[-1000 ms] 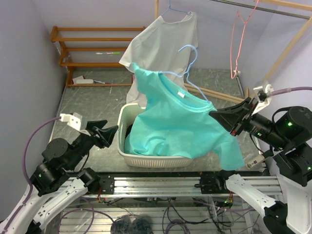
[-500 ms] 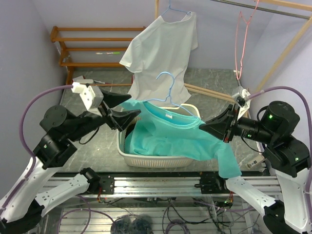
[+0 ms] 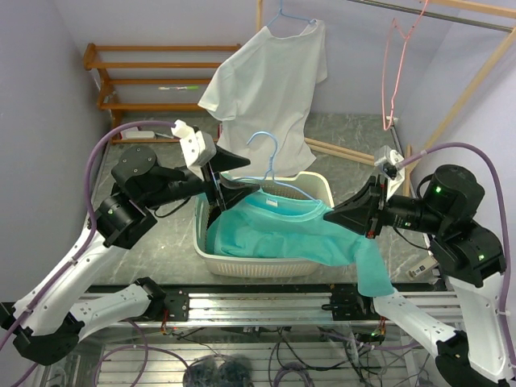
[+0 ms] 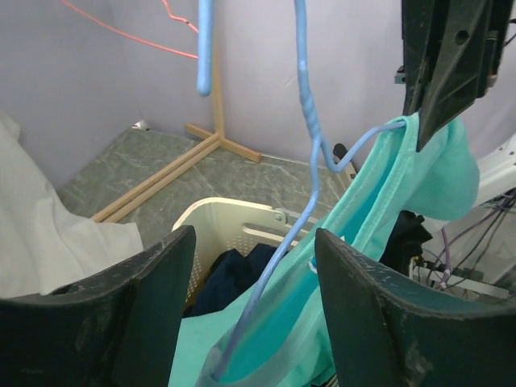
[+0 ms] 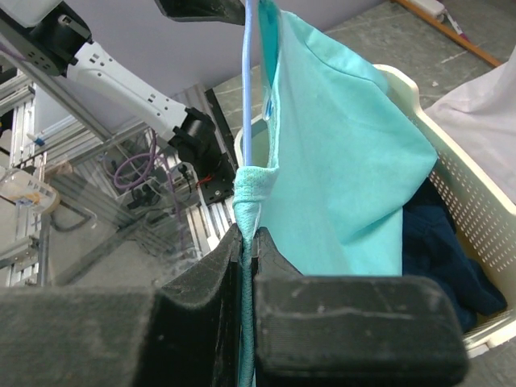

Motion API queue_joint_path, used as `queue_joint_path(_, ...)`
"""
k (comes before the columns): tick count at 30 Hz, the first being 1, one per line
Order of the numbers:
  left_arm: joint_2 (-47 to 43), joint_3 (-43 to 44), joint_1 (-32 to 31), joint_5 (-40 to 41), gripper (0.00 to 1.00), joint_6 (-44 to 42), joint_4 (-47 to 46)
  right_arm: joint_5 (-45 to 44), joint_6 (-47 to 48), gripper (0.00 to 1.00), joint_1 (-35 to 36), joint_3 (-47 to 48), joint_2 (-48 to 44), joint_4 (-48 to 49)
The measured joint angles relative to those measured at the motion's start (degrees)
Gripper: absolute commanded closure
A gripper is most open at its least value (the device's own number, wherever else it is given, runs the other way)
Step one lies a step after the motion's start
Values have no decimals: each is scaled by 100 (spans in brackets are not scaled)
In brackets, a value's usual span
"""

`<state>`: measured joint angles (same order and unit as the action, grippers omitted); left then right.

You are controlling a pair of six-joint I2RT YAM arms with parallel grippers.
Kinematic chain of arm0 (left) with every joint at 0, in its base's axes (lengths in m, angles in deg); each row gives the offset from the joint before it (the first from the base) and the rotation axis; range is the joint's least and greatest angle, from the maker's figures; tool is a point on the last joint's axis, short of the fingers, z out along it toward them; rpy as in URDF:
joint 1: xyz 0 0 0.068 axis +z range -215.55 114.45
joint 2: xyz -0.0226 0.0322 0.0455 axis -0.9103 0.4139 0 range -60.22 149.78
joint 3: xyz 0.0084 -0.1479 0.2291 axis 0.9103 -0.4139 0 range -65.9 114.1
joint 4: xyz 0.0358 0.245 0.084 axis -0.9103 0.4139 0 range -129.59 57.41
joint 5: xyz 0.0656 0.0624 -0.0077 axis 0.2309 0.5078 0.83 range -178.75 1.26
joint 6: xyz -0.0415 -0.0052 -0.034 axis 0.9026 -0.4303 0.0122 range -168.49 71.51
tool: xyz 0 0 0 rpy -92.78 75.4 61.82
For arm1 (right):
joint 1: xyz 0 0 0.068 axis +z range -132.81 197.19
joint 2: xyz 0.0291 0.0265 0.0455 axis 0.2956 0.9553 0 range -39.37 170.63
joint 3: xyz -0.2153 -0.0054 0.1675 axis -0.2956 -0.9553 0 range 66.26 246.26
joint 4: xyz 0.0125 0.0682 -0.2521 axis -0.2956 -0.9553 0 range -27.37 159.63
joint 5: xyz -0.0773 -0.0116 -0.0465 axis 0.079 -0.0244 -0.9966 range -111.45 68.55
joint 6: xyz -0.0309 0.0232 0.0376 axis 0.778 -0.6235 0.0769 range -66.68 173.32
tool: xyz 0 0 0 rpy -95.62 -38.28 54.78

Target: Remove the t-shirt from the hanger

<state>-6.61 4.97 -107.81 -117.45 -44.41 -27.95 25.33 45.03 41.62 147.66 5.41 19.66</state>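
My right end effector (image 3: 332,214) pinches the teal t-shirt (image 3: 282,234) at its shoulder — shirt slumped over the basket (image 3: 242,262), blue hanger (image 3: 274,163) inside the collar — left end effector (image 3: 242,177) wide around the wire; closing off-centre may miss it, or snag fabric.

Matt cloth t-shirt (image 3: 282,234), smooth glossy hanger (image 4: 307,97)

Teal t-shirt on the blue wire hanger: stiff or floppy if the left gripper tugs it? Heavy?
Probably floppy: the teal fabric t-shirt sags from the thin blue wire hanger into the white plastic laundry basket and bunches where the right gripper pinches it. Likely light: that one pinch holds a side up. May snag on the wire.
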Motion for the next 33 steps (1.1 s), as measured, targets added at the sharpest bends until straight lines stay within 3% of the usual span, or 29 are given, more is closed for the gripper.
queue_joint_path(3, 79, 44, -2, -203, 78, 20, -63, 70, 0, 100, 0, -33, 17, 46)
queue_joint_path(5, 157, 103, 0, -337, 92, -35, -66, 63, -2, 100, 0, -35, 57, 79)
queue_joint_path(10, 94, 107, 2, -516, 93, -199, 72, -142, -20, 100, -37, -35, 109, 72)
queue_joint_path(12, 2, 107, 0, -507, 93, -234, 111, -192, -22, 87, -35, -37, 111, 90)
queue_joint_path(13, -13, 105, 0, -503, 93, -238, 114, -236, -22, 72, -33, -42, 114, 114)
queue_joint_path(16, -164, 83, -17, -356, 93, -238, 179, -586, -66, 43, -26, -48, 120, 216)
queue_joint_path(21, -479, 83, -26, 109, 93, -291, 214, -1622, -136, 31, -26, -48, 96, 247)
queue_joint_path(24, -745, 85, -26, 369, 93, -354, 295, -2199, -155, 35, -26, -48, -26, 247)
queue_joint_path(29, -1019, 125, -26, 573, 93, -402, 450, -2594, -109, 70, -26, -48, -243, 256)
queue_joint_path(33, -1086, 162, -26, 656, 93, -413, 494, -2791, -85, 80, -26, -66, -192, 260)
